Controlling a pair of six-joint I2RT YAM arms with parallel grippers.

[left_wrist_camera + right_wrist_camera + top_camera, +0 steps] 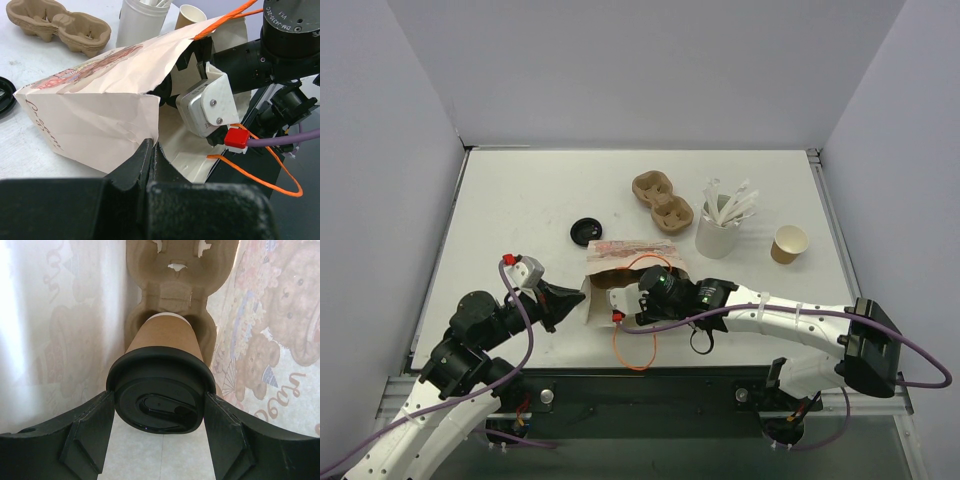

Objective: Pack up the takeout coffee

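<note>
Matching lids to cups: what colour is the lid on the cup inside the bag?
Black lid on a kraft-brown cup in the paper bag; clearest in the right wrist view.

Soft, even overhead light leaves faint shadows on the white table [520, 200]. Inside the paper bag [45, 315] the left wall glows overexposed, with a dull sheen on the lidded cup [160, 377]; the left gripper [149, 150] is dark and blurred.
</note>
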